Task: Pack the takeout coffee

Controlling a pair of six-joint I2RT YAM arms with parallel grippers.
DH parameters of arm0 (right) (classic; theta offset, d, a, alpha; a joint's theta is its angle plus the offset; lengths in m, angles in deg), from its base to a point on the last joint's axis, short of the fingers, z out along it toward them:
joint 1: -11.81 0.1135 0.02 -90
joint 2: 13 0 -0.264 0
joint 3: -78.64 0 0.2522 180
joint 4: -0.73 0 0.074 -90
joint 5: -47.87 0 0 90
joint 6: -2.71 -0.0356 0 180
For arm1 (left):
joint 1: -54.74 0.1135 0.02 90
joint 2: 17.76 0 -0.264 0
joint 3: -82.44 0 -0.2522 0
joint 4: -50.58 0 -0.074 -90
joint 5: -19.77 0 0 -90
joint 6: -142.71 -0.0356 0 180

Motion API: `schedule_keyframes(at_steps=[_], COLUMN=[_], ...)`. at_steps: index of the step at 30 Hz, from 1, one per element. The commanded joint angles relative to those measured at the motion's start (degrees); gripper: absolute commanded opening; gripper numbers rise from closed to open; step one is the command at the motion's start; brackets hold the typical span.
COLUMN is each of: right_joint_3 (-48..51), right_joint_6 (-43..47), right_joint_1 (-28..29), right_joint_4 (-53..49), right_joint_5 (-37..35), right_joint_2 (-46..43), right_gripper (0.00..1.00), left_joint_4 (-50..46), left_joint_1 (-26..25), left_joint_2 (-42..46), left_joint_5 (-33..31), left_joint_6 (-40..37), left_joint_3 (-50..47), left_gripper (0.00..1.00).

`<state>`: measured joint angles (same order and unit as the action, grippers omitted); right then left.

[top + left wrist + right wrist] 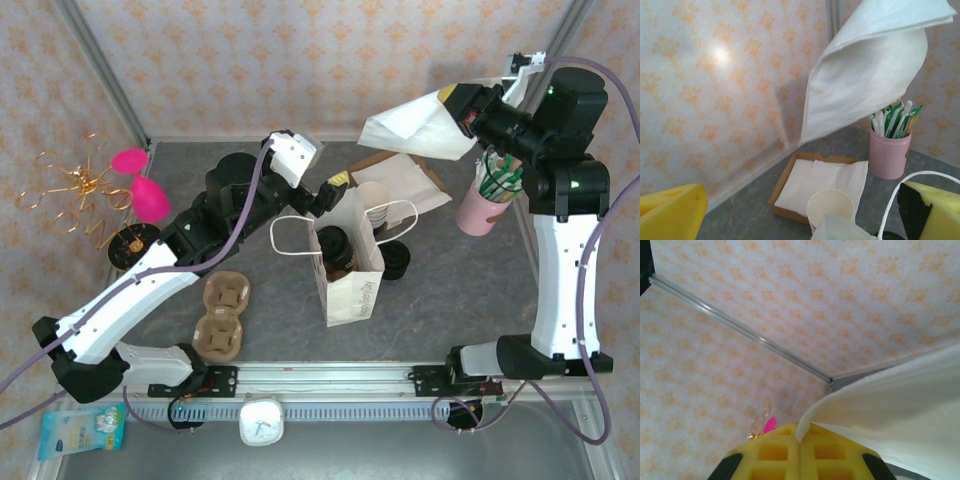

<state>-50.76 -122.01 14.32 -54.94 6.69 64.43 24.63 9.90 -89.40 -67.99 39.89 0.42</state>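
Grey tabletop (pixel 450 300) enclosed by orange-patterned walls, seen from above and from both wrists. White paper bag (pixel 352 290) stands upright at centre, mouth open, handle loops splayed to either side. Napkin (pixel 415 128), pinched by one edge in the fully closed right gripper (pixel 468 112), hangs high over the far right of the table, well apart from the bag and above the napkin tray (pixel 425 178). Left gripper (pixel 325 195), jaws spread wide and holding nothing, hovers high above the bag's far rim. Takeout coffee (pixel 335 245), black lid up, appears to sit already inside the bag; a second dark round object just right of the bag is too unclear to name. Judged step: adding the napkin. To do it well, carry the napkin over the open mouth and lower its free corner past the rim beside the lid before releasing. Let the left gripper steady the rim so the light bag neither tips nor folds shut.
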Motion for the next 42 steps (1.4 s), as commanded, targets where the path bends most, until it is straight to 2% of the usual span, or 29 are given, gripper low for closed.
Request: schedule_keyframes(at_steps=[1,4,7,11,16,20,24,30,35,37,40,42], right_joint_3=[-0.7,0.3,2.5,2.3,1.8,2.5,3.0,3.6,4.4,5.7,8.0,8.2], right_joint_6=[-1.3,-1.7,-2.6,-3.7,-4.2,-3.3,-4.7,-7.0,-7.6,-8.4,-10.9,-12.5], right_joint_1=[0.3,0.4,0.4,0.5,0.5,0.5,0.4,0.5,0.4,0.5,0.5,0.5], right_joint_4=[-2.5,-3.1,-2.6,-2.6,-3.0,-4.0,-1.7,1.3,2.3,3.7,8.2,10.8], right_joint_5=[5.0,6.7,8.9,11.0,12.6,12.6,13.2,14.5,14.5,14.2,14.1,14.1], right_joint_2=[-1.9,-3.4,-4.8,-5.6,-5.9,-5.8,-6.2,-6.7,-6.9,-7.6,-8.4,-8.3], right_gripper=[0.0,0.0,0.0,0.0,0.0,0.0,0.0,0.0,0.0,0.0,0.0,0.0], left_joint_4=[8.3,9.6,9.5,12.5,14.3,18.3,16.9,16.4,18.5,19.7,20.0,19.7], left_joint_1=[0.4,0.4,0.4,0.5,0.5,0.5,0.6,0.6,0.7,0.7,0.7,0.6], left_joint_2=[-0.5,-1.9,-3.8,-6.0,-8.6,-7.2,-7.9,-9.0,-9.6,-9.9,-10.1,-9.8], left_joint_5=[4.2,6.9,13.7,16.4,18.5,22.2,21.3,22.0,20.9,19.9,20.0,20.2], left_joint_6=[-5.1,-6.1,-5.6,-5.3,-3.1,0.1,1.4,3.4,6.6,9.9,14.5,17.4], left_joint_3=[-0.1,0.6,1.4,2.0,3.7,1.3,2.8,2.4,2.5,2.5,2.0,1.7], left_gripper=[0.99,0.99,0.99,0.99,0.86,0.67,0.5,0.52,0.37,0.25,0.23,0.17])
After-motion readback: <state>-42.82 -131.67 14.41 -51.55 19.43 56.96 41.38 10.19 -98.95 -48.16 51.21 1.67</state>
